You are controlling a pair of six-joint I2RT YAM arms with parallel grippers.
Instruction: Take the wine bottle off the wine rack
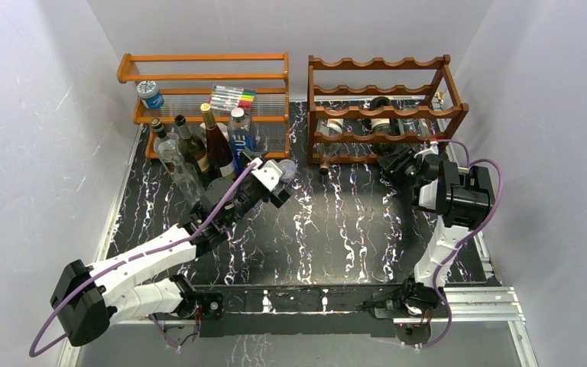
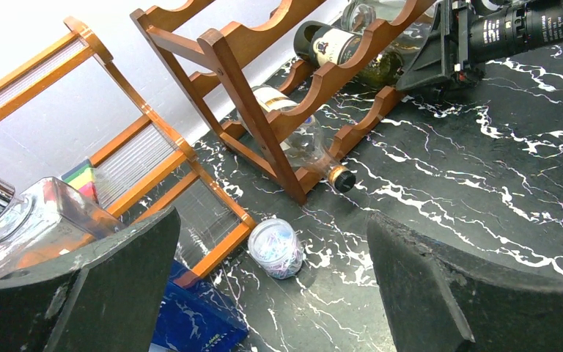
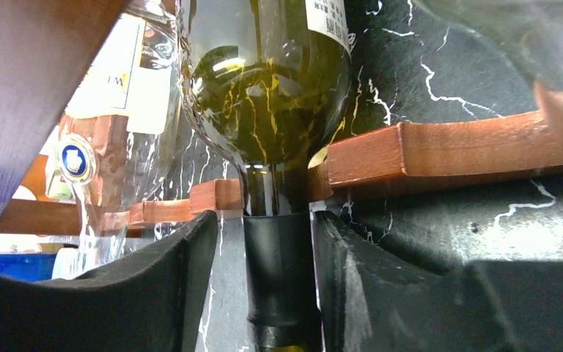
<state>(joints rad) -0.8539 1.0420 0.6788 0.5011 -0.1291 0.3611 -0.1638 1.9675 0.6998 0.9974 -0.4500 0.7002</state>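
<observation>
My right end effector (image 3: 264, 220) stands slightly spread around the neck of the wine bottle (image 3: 264, 88) on the wine rack (image 3: 447, 147); next I should pinch it, then pull near.

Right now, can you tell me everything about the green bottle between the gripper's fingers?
The wine bottle is dark green see-through glass with a white label and a black wrap on its neck. It lies on its side in the wine rack, neck poking out over the wooden rail. The right gripper has a finger on each side of the neck, with a small gap on one side.
</observation>
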